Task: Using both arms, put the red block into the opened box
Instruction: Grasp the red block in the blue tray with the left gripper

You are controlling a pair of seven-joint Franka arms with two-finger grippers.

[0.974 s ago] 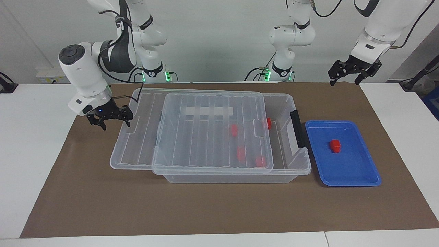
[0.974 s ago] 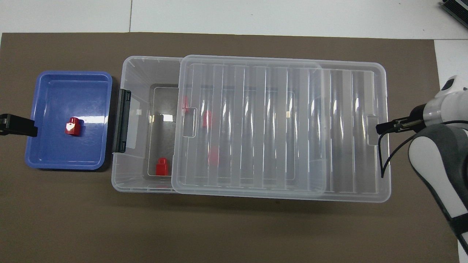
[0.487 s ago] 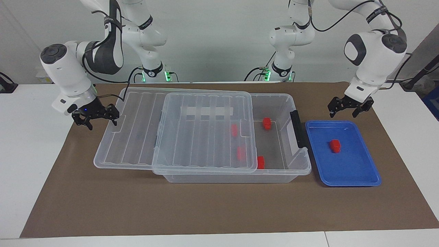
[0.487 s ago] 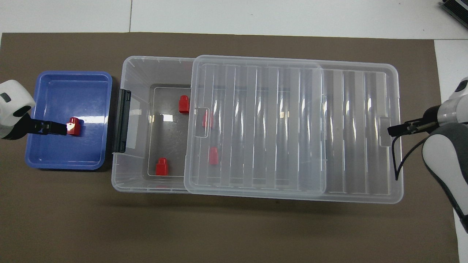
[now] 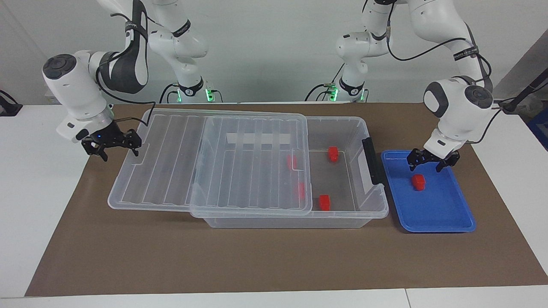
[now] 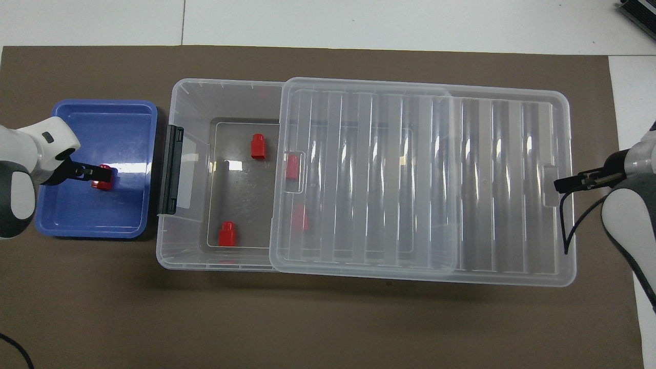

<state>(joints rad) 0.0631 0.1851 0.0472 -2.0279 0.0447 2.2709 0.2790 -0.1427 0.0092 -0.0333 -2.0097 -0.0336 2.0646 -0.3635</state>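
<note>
A: Facing view first. Where is the block (image 5: 418,182)?

B: In the blue tray (image 5: 445,214), just under the left claw (image 5: 428,163), which hangs over it with fingers apart and nothing in them. The right claw (image 5: 112,147) is at the lid's (image 5: 171,171) outer edge, at the right arm's end of the box (image 5: 368,205). Its fingers look apart, so they aren't gripping the lid.

A: How should the block handle?

B: I'd guess light, stiff, slick plastic. Pinch its flat sides low down, below the bevelled top.

A: Overhead view?

B: The left claw (image 6: 87,171) covers most of the block (image 6: 102,183), so contact can't be read here. The right claw (image 6: 574,183) points at the lid's (image 6: 425,174) edge notch.

A: What's hard to see?

B: Two blocks in the box (image 6: 189,241) blur under the ribbed lid, and both arms are cut off.
</note>
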